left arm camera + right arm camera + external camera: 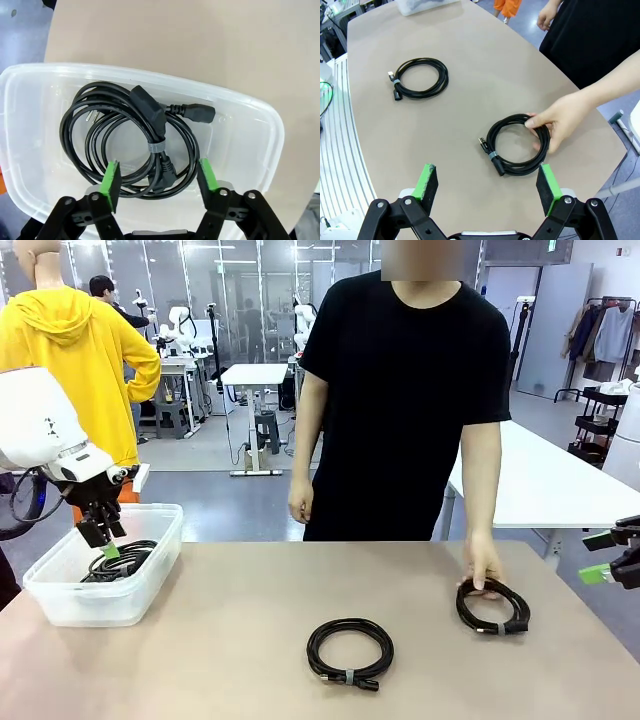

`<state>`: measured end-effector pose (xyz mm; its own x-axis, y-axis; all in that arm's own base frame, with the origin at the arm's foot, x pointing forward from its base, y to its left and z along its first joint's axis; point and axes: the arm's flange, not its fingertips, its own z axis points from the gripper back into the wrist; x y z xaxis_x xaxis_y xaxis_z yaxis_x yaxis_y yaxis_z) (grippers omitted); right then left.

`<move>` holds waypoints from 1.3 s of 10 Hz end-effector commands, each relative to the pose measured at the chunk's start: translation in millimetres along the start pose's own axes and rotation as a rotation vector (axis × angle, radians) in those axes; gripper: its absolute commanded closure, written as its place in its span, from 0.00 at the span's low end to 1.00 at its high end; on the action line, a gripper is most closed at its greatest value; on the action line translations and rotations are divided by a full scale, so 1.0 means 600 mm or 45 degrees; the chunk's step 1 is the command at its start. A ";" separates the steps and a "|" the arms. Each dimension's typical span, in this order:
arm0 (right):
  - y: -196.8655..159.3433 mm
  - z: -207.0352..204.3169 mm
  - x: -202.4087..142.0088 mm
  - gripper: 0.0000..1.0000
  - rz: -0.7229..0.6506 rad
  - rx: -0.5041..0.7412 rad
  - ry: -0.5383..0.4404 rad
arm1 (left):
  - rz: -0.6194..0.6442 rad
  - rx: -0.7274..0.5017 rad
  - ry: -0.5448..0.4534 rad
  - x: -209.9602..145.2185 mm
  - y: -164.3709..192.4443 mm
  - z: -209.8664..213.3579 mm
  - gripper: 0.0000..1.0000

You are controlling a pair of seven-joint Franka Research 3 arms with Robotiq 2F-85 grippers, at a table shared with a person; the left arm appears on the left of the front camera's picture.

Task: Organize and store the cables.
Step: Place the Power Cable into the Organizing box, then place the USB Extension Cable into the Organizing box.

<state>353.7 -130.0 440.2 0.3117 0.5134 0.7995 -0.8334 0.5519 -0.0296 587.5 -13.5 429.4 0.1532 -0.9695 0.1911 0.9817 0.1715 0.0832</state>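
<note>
Desk (240, 600): clear bin (165, 540) at the far left, two loose coils to its right.

Cables: two coils lie overlapping in the bin. A third, the centre coil (316, 645), sits near the front edge. A fourth, the right coil (515, 618), has the person's hand (483, 570) resting on it.

Robot's left hand (108, 540) hangs over the bin, fingers apart, gripping nothing. Robot's right hand (605, 558) waits at the desk's right edge, fingers apart and empty.

Judgement: the right coil lies just left of the right hand, the nearer arm. Both loose coils are round, with no long axis, so approach angle matters little.
</note>
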 end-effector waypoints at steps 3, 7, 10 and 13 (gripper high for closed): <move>-0.001 -0.002 0.002 0.00 -0.007 -0.002 -0.023 | 0.000 0.000 0.000 0.000 0.000 0.000 0.13; -0.001 -0.002 0.002 0.00 -0.007 -0.002 -0.023 | 0.000 0.000 0.000 0.000 0.000 0.000 0.13; -0.001 -0.002 0.002 0.00 -0.007 -0.002 -0.023 | 0.000 0.000 0.000 0.000 0.000 0.000 0.13; -0.001 -0.002 0.002 0.00 -0.007 -0.002 -0.023 | 0.000 0.000 0.000 0.000 0.000 0.000 0.13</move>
<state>353.7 -130.0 440.2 0.3117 0.5133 0.7996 -0.8333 0.5520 -0.0295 586.9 -15.6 429.4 0.1632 -0.9677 0.1922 0.9806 0.1806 0.0766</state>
